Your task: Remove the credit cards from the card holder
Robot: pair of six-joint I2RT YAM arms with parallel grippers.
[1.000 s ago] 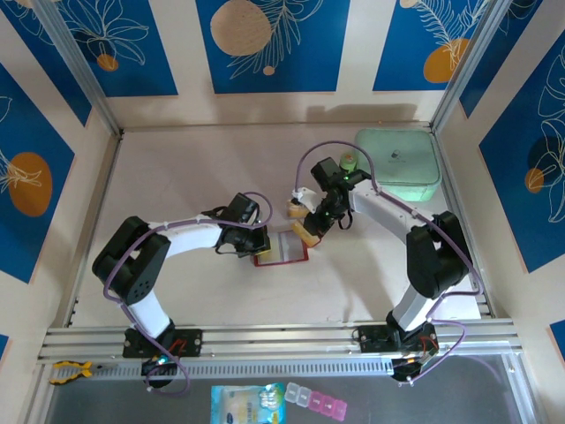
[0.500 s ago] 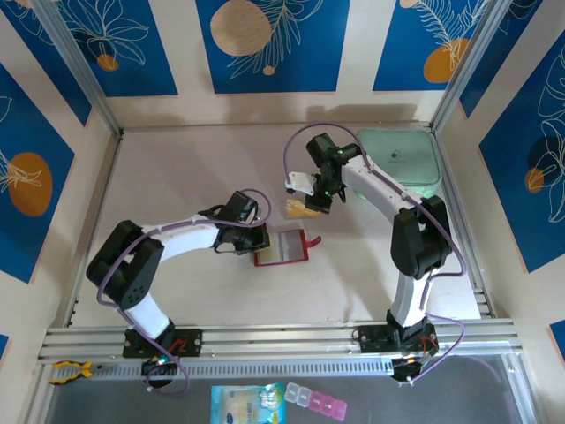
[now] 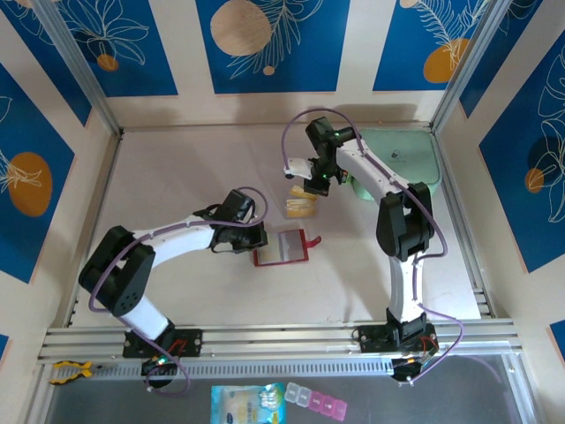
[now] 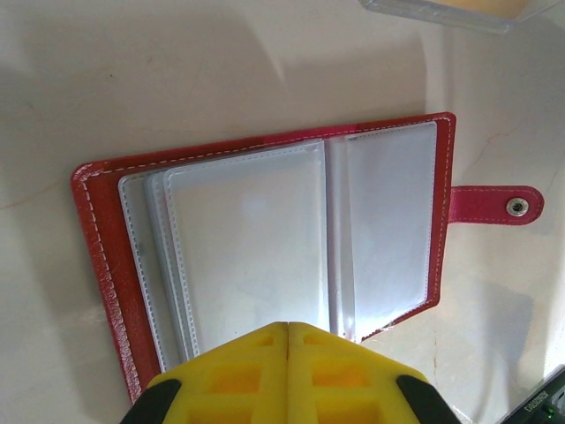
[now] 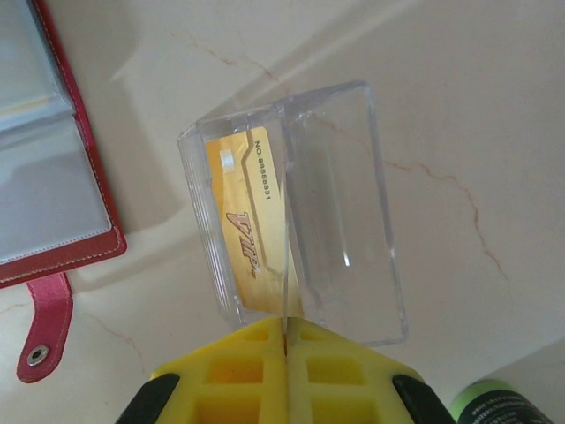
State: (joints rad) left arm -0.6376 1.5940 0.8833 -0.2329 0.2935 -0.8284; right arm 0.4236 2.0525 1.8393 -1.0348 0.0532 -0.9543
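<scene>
The red card holder (image 3: 281, 247) lies open on the table, its greyish clear pockets (image 4: 256, 256) face up and its snap tab (image 4: 494, 205) pointing right. My left gripper (image 3: 253, 238) is shut, and its yellow fingertips (image 4: 289, 329) hover over the near edge of the pockets. My right gripper (image 3: 311, 187) hangs farther back, shut on a credit card (image 5: 285, 265) that I see edge-on between its fingers. Below it sits a clear plastic box (image 5: 344, 221) with a gold credit card (image 5: 247, 238) inside. The card holder (image 5: 53, 177) lies to the left in the right wrist view.
A big mint green case (image 3: 402, 159) stands at the back right, close behind the right arm. Metal frame posts and patterned blue walls ring the table. A packet (image 3: 250, 405) and a pill box (image 3: 318, 403) lie on the shelf below the near rail.
My right gripper has carried the card away from the card holder toward the back, over the clear box. The left gripper has risen a little above the holder.
</scene>
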